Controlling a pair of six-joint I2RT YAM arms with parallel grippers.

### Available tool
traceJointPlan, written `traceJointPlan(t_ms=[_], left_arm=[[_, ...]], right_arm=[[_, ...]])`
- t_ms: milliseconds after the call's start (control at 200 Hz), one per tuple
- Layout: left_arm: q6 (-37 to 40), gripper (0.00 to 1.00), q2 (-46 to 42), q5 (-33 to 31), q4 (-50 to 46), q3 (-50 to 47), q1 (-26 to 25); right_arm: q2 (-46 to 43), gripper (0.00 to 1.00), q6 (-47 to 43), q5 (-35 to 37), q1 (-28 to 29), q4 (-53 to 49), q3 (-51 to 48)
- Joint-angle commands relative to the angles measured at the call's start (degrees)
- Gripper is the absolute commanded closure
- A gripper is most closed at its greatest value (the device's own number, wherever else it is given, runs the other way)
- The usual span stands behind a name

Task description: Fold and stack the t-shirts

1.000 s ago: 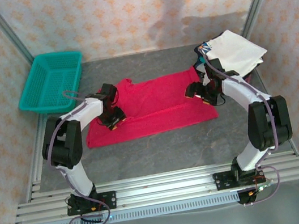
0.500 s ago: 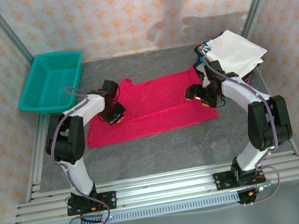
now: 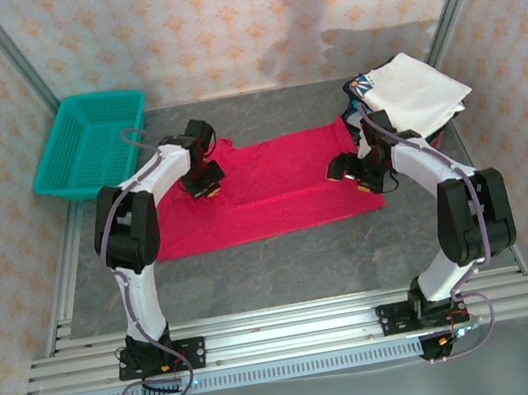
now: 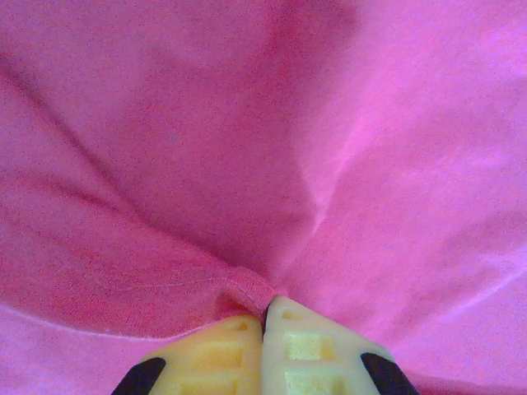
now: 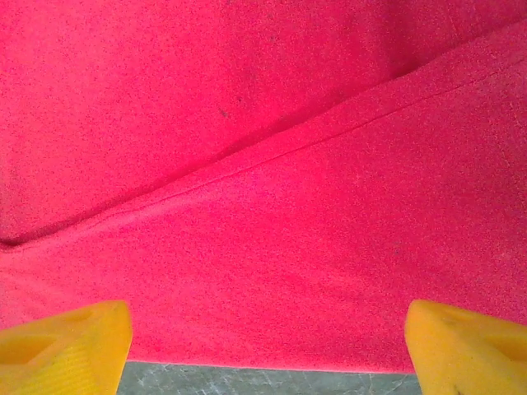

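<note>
Now the left tool (image 4: 263,311) has just clenched on a pinch of the red t-shirt (image 3: 274,196) — the fold looks ready to start — while the right tool (image 5: 265,341) hangs spread, empty.

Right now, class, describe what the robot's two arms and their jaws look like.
Both the left arm and right arm have white tubular links, chunky black joints and looping grey cables. The jaws are yellow-orange moulded plastic; the left pair shows black patches.
</note>
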Motion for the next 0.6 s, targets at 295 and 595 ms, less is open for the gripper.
traceJointPlan(t_ms=[295, 595], left_arm=[[10.1, 1.00, 10.5, -3.6, -12.2, 16.8, -0.2], [17.5, 0.89, 19.0, -4.3, -21.7, 31.5, -0.9]], right_arm=[[0.6, 0.14, -1.3, -0.8, 0.2, -0.6, -1.4], [2.1, 0.14, -0.9, -1.4, 0.8, -0.9, -0.2]])
